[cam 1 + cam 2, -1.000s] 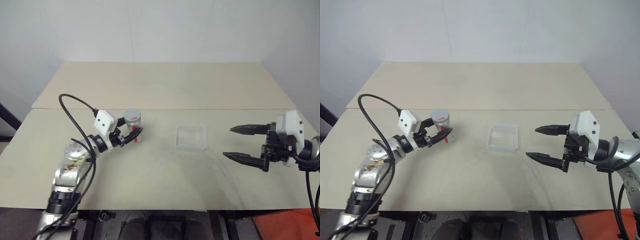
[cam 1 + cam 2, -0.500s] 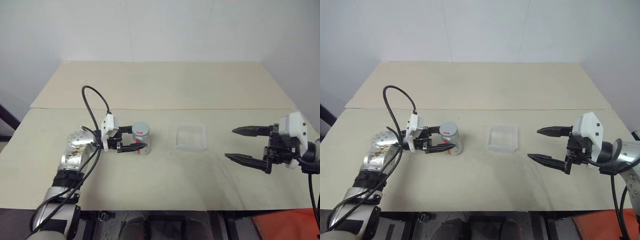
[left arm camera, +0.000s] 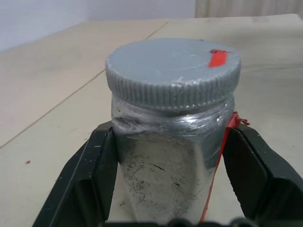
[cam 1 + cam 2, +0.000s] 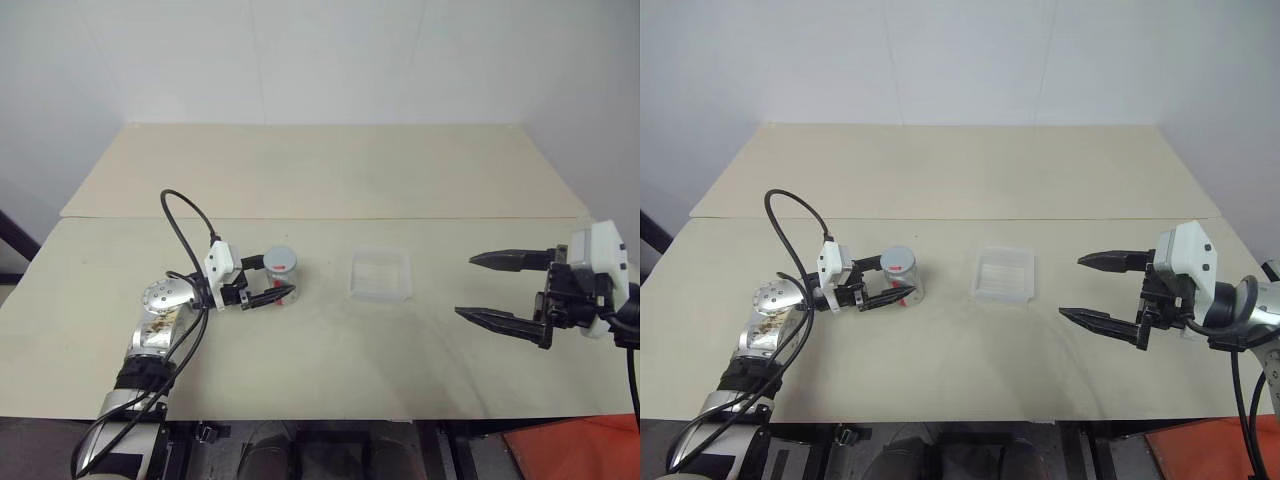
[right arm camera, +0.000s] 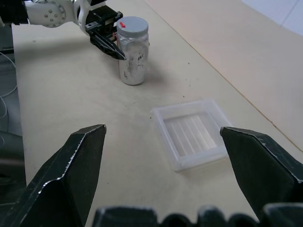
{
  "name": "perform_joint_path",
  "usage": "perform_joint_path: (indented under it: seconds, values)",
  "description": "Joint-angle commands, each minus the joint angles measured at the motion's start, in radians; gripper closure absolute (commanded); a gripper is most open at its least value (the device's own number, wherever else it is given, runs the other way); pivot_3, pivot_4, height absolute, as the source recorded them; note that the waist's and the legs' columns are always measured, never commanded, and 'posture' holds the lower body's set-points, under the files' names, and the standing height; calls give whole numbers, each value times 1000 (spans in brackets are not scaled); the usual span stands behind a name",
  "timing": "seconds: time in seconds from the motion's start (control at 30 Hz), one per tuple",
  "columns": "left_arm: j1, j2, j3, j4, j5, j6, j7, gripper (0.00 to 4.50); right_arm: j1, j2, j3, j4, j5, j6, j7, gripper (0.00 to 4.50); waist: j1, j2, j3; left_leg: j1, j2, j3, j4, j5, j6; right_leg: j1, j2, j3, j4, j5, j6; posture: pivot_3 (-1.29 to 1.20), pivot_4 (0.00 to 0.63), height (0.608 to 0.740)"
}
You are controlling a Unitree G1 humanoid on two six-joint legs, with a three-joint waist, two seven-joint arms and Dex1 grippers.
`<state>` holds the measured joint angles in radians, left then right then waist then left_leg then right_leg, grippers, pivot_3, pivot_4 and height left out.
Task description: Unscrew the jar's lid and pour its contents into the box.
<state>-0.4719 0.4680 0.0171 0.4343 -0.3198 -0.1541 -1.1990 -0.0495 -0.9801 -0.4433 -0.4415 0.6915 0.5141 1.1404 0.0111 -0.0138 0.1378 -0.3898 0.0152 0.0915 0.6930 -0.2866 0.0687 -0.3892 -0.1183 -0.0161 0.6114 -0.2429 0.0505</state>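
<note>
On the left of the beige table, the left hand reaches in level from the robot's left, and its two black fingers sit closed against opposite sides of the jar, one on each flank of the body, below the cap. The jar stands upright on the table, its base down, and the left wrist view shows its clear wall scuffed and cloudy, with a strip of red running down one side beside a finger. The lid is on the jar, a ribbed grey screw cap with a small red mark near its edge. What lies inside the jar cannot be made out through the wall. A black cable loops up from the left forearm and over to the white block at the wrist.

Near the middle of the table, well apart from the jar and to its right, lies the box, a shallow clear plastic tray with rounded corners and a ridged floor, sitting flat.

Farther right, the right hand hangs above the table's right part, pointing back toward the box, apart from it. Its two fingers are spread wide and nothing is between them.
</note>
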Motion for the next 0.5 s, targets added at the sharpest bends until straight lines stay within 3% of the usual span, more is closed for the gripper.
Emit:
perform_joint_path:
  seconds: [0.03,0.17,0.5]
  values:
    - [16,30,8,-52,-9,57,10,1191,-10,-9,-17,-15,21,-5,3,0,0,0,0,0,0,0,0,0,0,0,0,0,0,0,0,0,150,740]
    - [25,51,4,-76,-3,101,10,45,-10,-7,-16,-16,21,-5,3,0,-1,0,0,0,0,0,0,0,0,0,0,0,0,0,0,0,150,740]
    - [144,135,46,-318,-5,236,134,18,-11,2,-4,-17,14,-12,-2,0,-1,0,0,0,0,0,-1,1,-2,0,-1,0,0,0,0,0,150,740]
